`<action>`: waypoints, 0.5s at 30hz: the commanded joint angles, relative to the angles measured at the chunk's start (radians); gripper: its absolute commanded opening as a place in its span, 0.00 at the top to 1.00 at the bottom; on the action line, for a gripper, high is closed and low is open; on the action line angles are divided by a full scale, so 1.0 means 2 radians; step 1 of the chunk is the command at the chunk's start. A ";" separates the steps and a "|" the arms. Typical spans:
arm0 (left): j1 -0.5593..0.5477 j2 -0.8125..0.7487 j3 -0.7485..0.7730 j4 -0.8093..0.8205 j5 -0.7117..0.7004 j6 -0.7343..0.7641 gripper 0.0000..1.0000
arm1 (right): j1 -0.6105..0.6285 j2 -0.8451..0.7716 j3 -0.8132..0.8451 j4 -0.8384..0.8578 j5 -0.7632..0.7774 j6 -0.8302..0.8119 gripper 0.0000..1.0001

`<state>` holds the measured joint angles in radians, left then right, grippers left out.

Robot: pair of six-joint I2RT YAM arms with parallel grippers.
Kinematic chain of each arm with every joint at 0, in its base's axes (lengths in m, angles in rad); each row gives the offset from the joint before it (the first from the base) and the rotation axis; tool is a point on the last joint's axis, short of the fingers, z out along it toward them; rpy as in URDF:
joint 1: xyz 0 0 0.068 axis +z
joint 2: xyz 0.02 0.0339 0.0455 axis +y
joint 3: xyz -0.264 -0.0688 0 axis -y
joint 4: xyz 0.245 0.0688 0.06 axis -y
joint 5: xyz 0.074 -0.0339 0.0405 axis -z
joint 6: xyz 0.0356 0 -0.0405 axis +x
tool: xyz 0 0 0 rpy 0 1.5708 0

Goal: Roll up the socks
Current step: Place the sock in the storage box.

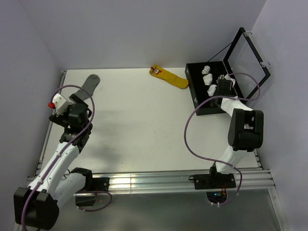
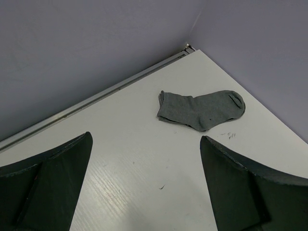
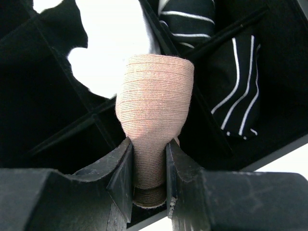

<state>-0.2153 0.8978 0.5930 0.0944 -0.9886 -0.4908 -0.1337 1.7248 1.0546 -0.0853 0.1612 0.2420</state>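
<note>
Left pincer (image 2: 147, 163) stands wide and empty above the tabletop (image 2: 139, 144). A grey sock (image 2: 202, 109) lies flat beyond it. Right pincer (image 3: 149, 163) is clamped narrowly on the lower end of the rolled tan-brown sock (image 3: 154, 96), at the black divided box (image 1: 191, 87). Whether the sock rests in a compartment cannot be told. A yellow sock (image 1: 169, 77) lies at the far edge.

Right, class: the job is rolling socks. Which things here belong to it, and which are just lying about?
Job: tan sock, held by the right gripper; black divided box; grey sock; yellow sock.
Lying about: nothing.
</note>
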 commanded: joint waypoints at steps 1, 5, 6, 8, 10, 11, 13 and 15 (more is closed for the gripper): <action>0.002 -0.014 -0.002 0.022 0.010 0.005 0.01 | -0.008 0.008 0.013 -0.033 0.015 0.007 1.00; -0.002 -0.016 -0.004 0.023 0.010 0.008 0.01 | -0.014 0.013 0.017 -0.057 0.023 0.019 1.00; -0.002 -0.017 -0.004 0.023 0.010 0.008 0.01 | -0.017 0.016 0.020 -0.061 0.026 0.026 1.00; -0.003 -0.018 -0.004 0.024 0.011 0.008 0.01 | -0.029 0.020 0.024 -0.064 0.015 0.032 1.00; -0.004 -0.019 -0.004 0.024 0.011 0.010 0.00 | -0.039 0.026 0.029 -0.062 0.001 0.041 1.00; -0.004 -0.020 -0.004 0.024 0.010 0.010 0.00 | -0.044 0.027 0.032 -0.062 0.000 0.043 1.00; -0.004 -0.021 -0.004 0.026 0.009 0.011 0.00 | -0.046 0.033 0.042 -0.063 0.001 0.042 1.00; -0.004 -0.021 -0.004 0.026 0.008 0.013 0.00 | -0.047 0.040 0.055 -0.068 -0.002 0.042 1.00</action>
<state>-0.2176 0.8761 0.5926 0.1085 -0.9756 -0.4847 -0.1883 1.7630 1.1213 -0.1753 0.1066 0.3183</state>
